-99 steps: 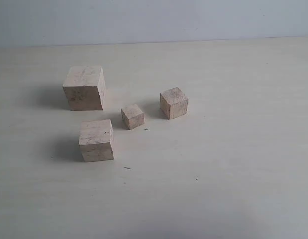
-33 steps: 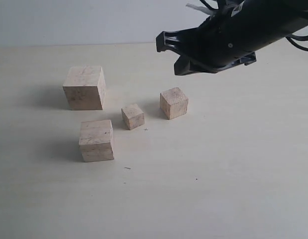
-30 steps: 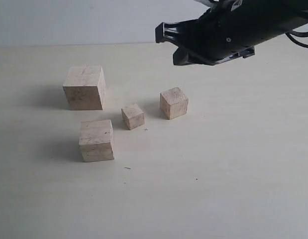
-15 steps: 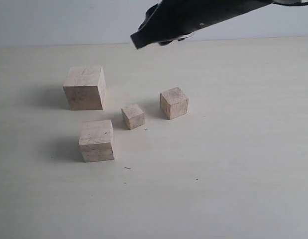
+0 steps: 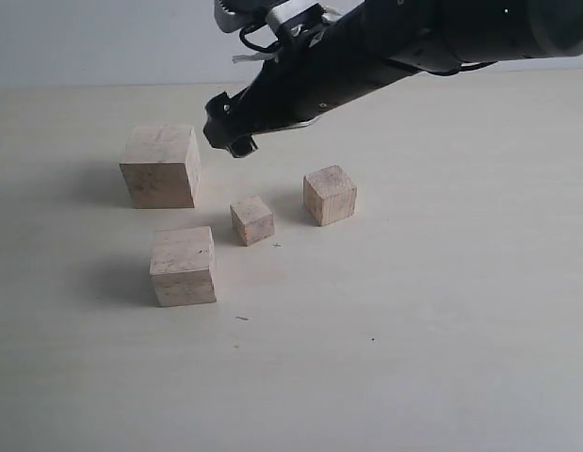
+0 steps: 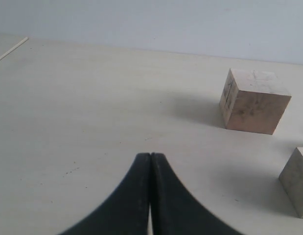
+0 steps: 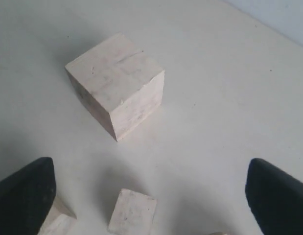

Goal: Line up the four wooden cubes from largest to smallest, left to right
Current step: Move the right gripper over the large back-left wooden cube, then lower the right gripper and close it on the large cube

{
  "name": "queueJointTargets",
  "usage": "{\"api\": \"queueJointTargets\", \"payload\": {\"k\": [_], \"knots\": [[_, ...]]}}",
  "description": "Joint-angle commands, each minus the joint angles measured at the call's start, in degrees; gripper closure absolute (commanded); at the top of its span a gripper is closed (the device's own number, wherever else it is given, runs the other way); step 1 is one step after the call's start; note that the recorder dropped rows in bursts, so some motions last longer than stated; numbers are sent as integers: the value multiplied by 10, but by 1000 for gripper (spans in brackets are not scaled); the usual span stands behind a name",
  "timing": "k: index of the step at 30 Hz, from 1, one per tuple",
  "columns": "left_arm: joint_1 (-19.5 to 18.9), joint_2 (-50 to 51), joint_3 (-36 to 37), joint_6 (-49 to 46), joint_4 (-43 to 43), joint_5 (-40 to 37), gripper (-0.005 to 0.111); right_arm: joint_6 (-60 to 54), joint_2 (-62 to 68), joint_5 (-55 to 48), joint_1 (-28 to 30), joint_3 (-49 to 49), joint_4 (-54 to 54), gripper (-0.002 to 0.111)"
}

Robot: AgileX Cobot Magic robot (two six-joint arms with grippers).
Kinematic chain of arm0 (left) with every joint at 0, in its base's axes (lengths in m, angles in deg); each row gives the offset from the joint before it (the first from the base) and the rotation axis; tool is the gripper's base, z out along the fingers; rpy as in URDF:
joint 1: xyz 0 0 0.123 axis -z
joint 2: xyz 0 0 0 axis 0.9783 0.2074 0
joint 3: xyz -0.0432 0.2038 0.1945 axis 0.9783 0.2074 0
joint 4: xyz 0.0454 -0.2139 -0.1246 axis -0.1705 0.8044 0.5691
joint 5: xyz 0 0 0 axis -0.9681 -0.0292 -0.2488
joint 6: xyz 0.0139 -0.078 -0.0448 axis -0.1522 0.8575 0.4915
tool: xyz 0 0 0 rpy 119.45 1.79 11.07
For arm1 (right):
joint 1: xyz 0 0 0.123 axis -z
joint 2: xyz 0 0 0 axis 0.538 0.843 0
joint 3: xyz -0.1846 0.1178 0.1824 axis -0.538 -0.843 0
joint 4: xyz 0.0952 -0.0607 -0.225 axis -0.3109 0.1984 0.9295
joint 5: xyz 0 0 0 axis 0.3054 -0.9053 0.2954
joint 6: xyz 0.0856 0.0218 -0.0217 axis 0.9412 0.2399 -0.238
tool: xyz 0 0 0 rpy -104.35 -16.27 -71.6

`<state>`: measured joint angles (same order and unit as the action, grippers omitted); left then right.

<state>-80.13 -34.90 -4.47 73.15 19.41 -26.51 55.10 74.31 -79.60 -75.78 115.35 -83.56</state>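
- Pale, matte desk [image 5: 442,330]; plain pale-blue wall [image 5: 103,38] behind.
- The largest cube [image 5: 160,166] sits on the desk; three smaller cubes [image 5: 251,220] near it, none touching.
- The right tool [image 5: 229,132] is spread wide, hovering near the largest cube.
- The left tool [image 6: 150,161] is clenched on nothing.

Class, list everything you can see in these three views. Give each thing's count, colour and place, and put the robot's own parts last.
largest cube: one, pale beige wood, back left of the group.
second-largest cube: one, pale beige, in front of the largest, nearest the exterior camera.
smallest cube: one, pale beige, middle of the group.
third-largest cube: one, slightly browner beige, right end of the group.
table: one, cream, under all the cubes.
wall: one, pale blue-grey, behind the table.
right arm: one, black, reaching in from the upper right above the cubes.
right jaws: one pair, black fingers wide apart, holding nothing.
left jaws: one pair, black fingers pressed shut, over bare table.
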Motion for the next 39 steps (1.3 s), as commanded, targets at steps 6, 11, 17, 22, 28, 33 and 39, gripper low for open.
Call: {"api": "queueJointTargets", "payload": {"k": [6,11,17,22,28,33,39], "knots": [[4,-3,0,-2,3,7,107,-25,18,34,1,38,-5,6],[4,-3,0,-2,3,7,107,-25,68,-21,5,96,-8,6],[4,-3,0,-2,3,7,107,-31,133,-74,8,153,-12,6],[4,-3,0,-2,3,7,107,-115,177,-141,8,202,-38,6],[4,-3,0,-2,3,7,107,-270,201,-192,8,236,-126,6],[4,-3,0,-2,3,7,107,-396,211,-175,16,253,-135,6],[4,-3,0,-2,3,7,107,-513,272,-210,42,298,-281,7]]}}
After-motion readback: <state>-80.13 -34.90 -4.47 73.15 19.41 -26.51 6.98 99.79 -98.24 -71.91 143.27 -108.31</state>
